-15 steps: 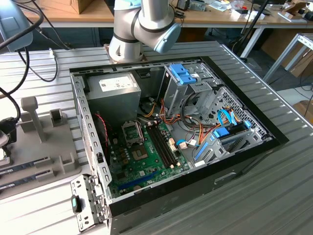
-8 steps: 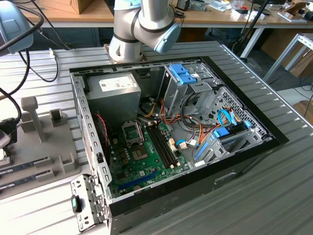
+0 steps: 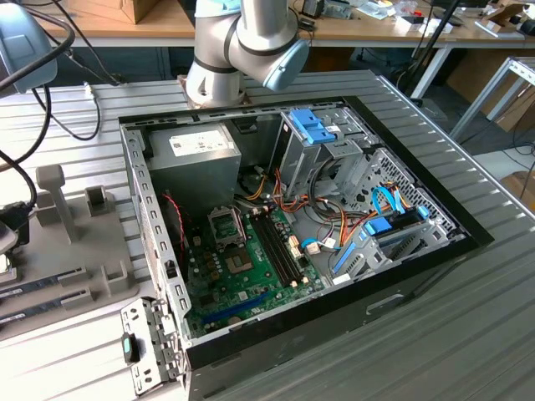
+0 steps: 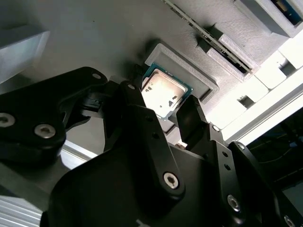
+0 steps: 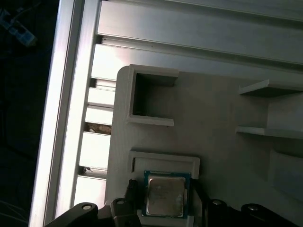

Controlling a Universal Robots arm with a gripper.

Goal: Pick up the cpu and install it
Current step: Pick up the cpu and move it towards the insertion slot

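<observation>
So the whole setup sits on a ribbed aluminium table (image 3: 468, 317) with long slots running across it. Smack in the middle is an open computer case (image 3: 292, 336) lying on its side, black walls, guts facing up. At the far edge, just behind the case, the robot base (image 3: 213, 83) is mounted on the same surface. Over on the exterior view's left there's a grey holder plate (image 3: 109, 280) lying flat on the table, near the case but apart from it. In both wrist views that plate has a shallow square pocket with the cpu (image 5: 164, 196) lying flat in it.
</observation>
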